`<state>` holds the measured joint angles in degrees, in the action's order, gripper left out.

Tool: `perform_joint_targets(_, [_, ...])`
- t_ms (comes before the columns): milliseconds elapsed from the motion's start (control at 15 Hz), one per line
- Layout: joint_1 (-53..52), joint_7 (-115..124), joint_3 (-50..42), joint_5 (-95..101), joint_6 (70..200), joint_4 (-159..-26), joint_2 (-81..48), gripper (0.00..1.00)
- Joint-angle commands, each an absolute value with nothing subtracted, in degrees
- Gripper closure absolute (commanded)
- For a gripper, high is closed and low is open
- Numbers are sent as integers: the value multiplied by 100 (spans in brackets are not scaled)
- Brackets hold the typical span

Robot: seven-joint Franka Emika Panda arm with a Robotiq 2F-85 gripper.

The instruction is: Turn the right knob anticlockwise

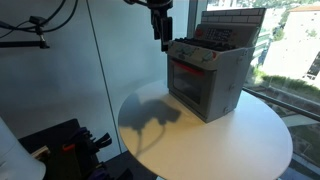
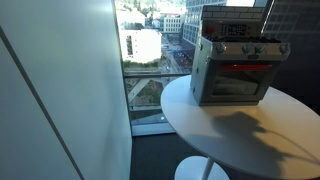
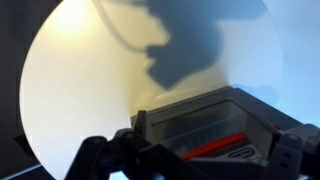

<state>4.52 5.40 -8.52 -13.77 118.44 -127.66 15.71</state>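
Note:
A grey toy oven [image 1: 208, 82] with a red door handle stands on the round white table [image 1: 250, 135]; it shows in both exterior views [image 2: 235, 72]. A row of small knobs [image 2: 250, 49] runs along its front panel above the door. My gripper [image 1: 160, 36] hangs in the air above the oven's front edge, touching nothing. In the wrist view the gripper [image 3: 195, 162] is open and empty, its fingers on either side of the oven top [image 3: 205, 125] below.
The table [image 2: 200, 125] stands next to a floor-to-ceiling window [image 2: 145, 60] and a white wall panel [image 2: 60, 90]. A flat back panel rises at the back of the oven. Dark equipment and cables [image 1: 70, 145] lie low beside the table.

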Motion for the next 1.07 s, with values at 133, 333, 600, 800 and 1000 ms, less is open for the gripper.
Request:
perform_joint_targets(133, [603, 818, -717, -1020, 10486, -12482, 1989, 0])
perform_joint_targets(333, [646, 1006, -629, -787, 10191, -12385, 2153, 0])
perform_joint_targets(600, [660, 975, -605, -771, 10168, -12409, 2228, 0])
perform_joint_targets(800, [639, 883, -620, -846, 10242, -12455, 2200, 0])
perform_joint_targets(1000, [643, 883, -621, -846, 10242, -12455, 2200, 0])
